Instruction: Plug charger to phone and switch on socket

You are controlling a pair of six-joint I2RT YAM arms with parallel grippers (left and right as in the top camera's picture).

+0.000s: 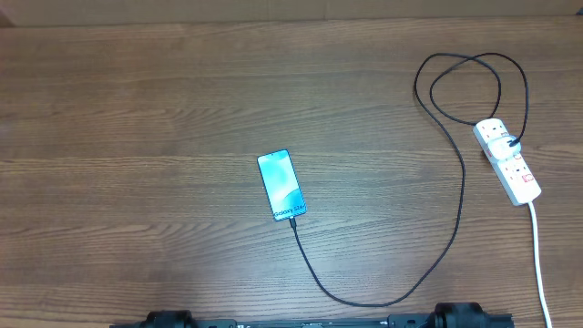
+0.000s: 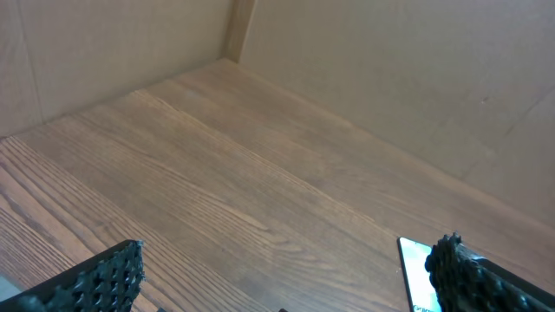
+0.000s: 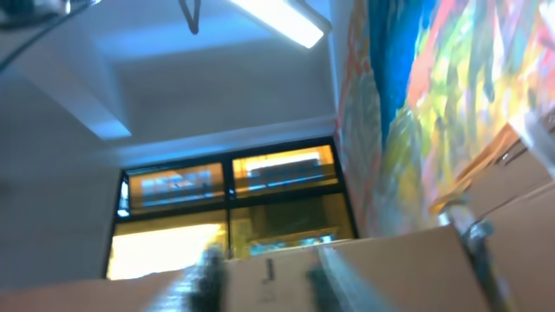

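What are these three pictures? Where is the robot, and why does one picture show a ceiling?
The robot is two arms with pinching fingers. Each arm carries a camera on its wrist, and a third camera looks down from above. In the top view the arms are pulled back, only their bases showing at the bottom edge. On the wooden table lies the phone with its blue screen lit. The thin black charger reaches its bottom edge and runs in a long curve to the white socket on the right. The left wrist picture shows the left gripper wide open, empty, over the table with a corner of the phone beside it. The right wrist camera points up at blurry lights and windows. Nothing is held.
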